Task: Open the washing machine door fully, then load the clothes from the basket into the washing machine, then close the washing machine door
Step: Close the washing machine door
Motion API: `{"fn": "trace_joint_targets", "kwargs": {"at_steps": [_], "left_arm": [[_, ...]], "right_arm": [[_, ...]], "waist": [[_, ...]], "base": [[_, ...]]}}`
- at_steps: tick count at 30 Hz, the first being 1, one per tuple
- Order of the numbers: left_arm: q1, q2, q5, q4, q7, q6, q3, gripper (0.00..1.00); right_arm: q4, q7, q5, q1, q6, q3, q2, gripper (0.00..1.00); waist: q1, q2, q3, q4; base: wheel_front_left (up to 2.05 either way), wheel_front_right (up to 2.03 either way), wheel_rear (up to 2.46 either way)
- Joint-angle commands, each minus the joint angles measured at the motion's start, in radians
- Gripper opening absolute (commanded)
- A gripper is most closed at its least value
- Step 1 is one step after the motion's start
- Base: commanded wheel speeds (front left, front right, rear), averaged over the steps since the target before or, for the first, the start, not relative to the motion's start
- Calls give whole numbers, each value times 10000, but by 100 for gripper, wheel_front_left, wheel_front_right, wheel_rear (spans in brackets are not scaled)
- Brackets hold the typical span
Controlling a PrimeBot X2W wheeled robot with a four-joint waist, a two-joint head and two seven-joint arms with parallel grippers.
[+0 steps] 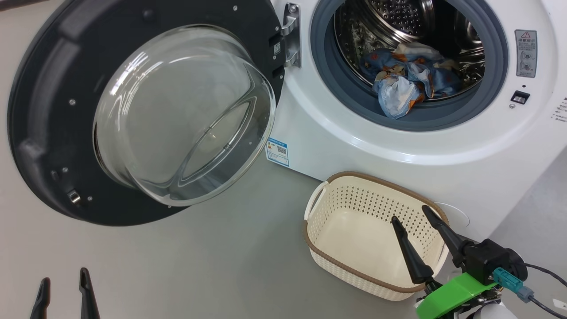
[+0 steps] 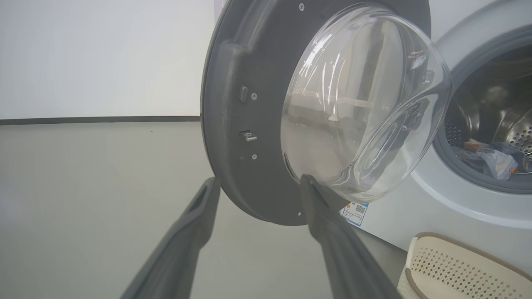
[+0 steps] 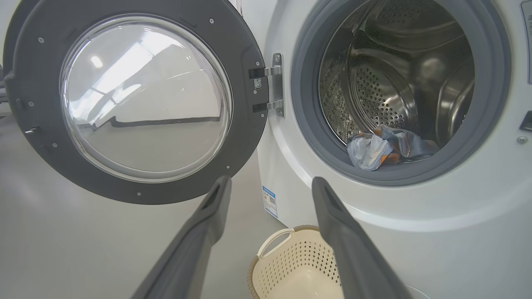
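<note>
Front-loading washing machine [image 1: 354,146] at the stage judged to fall between loading and closing. The washing machine door [image 1: 177,115] stands swung wide on its metal hinge [image 1: 290,35] at the left of the opening, its clear glass bowl turned outward, which leaves the mouth unobstructed for reaching in. The clothes [image 1: 405,75], light-blue printed fabric with some white, lie heaped low at the front of the perforated steel drum [image 1: 398,17]; one pale fold rests on the lower lip of the grey-blue gasket [image 1: 336,88], where it could be pinched on closing. The basket [image 1: 381,181] sits on the floor just beside the machine's front, below the opening, so that each lift is short; its bare cream bottom is exposed, suggesting that nothing is left to load. The right end effector [image 1: 410,213] hangs over the basket's near right corner with its fingers spread wide and holding nothing. The left end effector [image 1: 64,275], likewise spread and unladen, is low at the left, on the door's side, and seems the better placed to push the door shut. The floor [image 1: 199,266] is smooth, matt grey and bare around the basket; in the left wrist view a plain white wall [image 2: 104,58] meets it at a dark skirting strip [image 2: 99,120].
</note>
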Motion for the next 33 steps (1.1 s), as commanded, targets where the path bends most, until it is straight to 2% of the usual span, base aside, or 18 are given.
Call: {"fn": "trace_joint_targets", "kwargs": {"at_steps": [1, 11, 19, 20, 21, 23, 29, 33], "left_arm": [[-13, 98, -113, -337, -36, 80, 351, 100], [41, 98, -181, -462, -36, 166, 298, 100], [-205, 97, -373, -472, -36, -6, 402, 100], [-293, 97, -422, -558, -36, -51, 464, 75], [-396, 97, -475, -673, -36, -97, 542, 45], [-679, 172, -658, -897, -36, -195, 772, 0], [-2147, 1021, -1945, -1072, -36, -373, 1407, 0], [-3365, 2220, -3423, -380, -16, -393, 1262, 0]], "right_arm": [[-170, -80, 106, -369, 73, 222, -122, 100], [-140, -80, 169, -391, 73, 250, -163, 100], [-202, -80, 137, -165, 73, 79, -87, 100], [-209, -80, 134, -133, 73, 49, -79, 100], [-219, -80, 129, -104, 73, 16, -71, 100], [-250, -80, 113, -48, 73, -49, -62, 100], [-357, -80, 35, 44, 73, -226, -114, 100], [-419, -80, -1, 91, 73, -361, -162, 100]], "waist": [[0, 0, 23, 9], [0, 0, 35, 2], [0, 0, -3, -38], [0, 0, 1, -42], [0, 0, 8, -45], [0, 0, 48, -50], [0, 0, 321, -38], [0, 0, 506, -42]], "base": [[0, 0, 0], [0, 0, 0], [0, 0, 0], [0, 0, 0], [0, 0, 0], [0, 0, 0], [0, 0, 0], [0, 0, 0]]}}
